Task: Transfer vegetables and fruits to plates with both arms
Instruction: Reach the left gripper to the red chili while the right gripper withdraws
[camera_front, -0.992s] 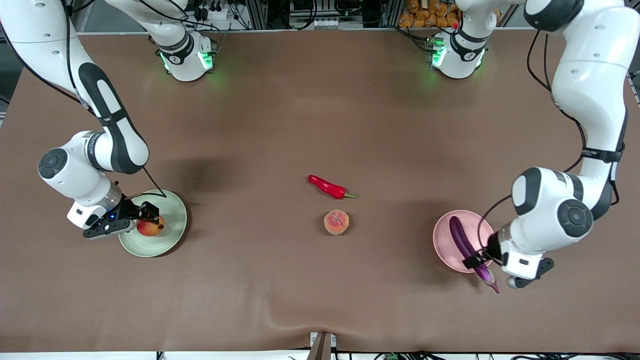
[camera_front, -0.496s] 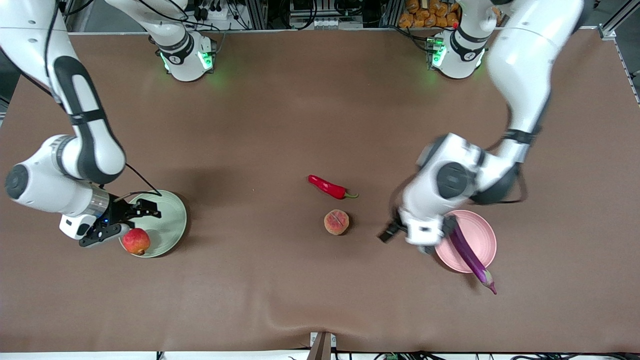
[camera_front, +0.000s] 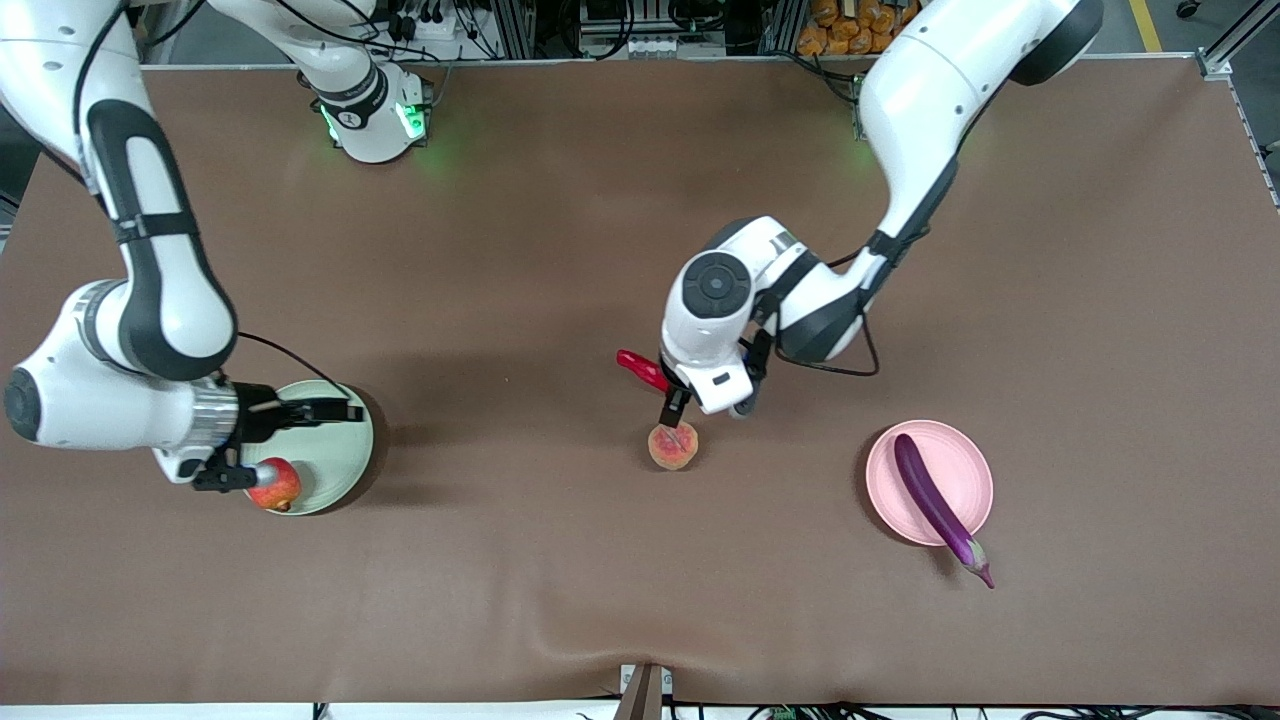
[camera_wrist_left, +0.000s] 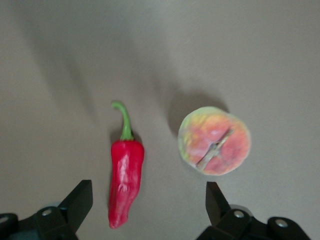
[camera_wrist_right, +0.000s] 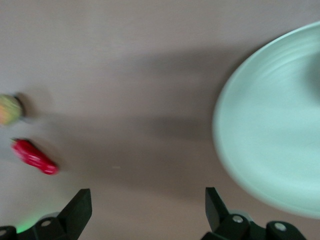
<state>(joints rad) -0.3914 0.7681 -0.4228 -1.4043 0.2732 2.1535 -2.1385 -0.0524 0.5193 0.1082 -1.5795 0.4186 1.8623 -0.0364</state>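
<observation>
My left gripper (camera_front: 668, 396) hangs open over the middle of the table, above the red chili pepper (camera_wrist_left: 125, 175) and the peach (camera_wrist_left: 215, 141), which lie side by side. The chili's (camera_front: 638, 367) blunt tip shows between its fingers; the peach (camera_front: 673, 446) lies nearer the camera. The purple eggplant (camera_front: 935, 505) lies across the pink plate (camera_front: 965, 462), its stem end past the rim. The apple (camera_front: 276, 486) sits at the rim of the green plate (camera_front: 335, 455). My right gripper (camera_front: 335, 413) is open and empty over that plate (camera_wrist_right: 270, 135).
The brown table mat (camera_front: 560, 580) is bare between the two plates apart from the chili and peach. Both arm bases stand along the edge farthest from the camera.
The left arm swung from the pink plate to above the chili and peach, leaving the eggplant there. The right gripper drew off the apple, which shifted to the plate's rim.
</observation>
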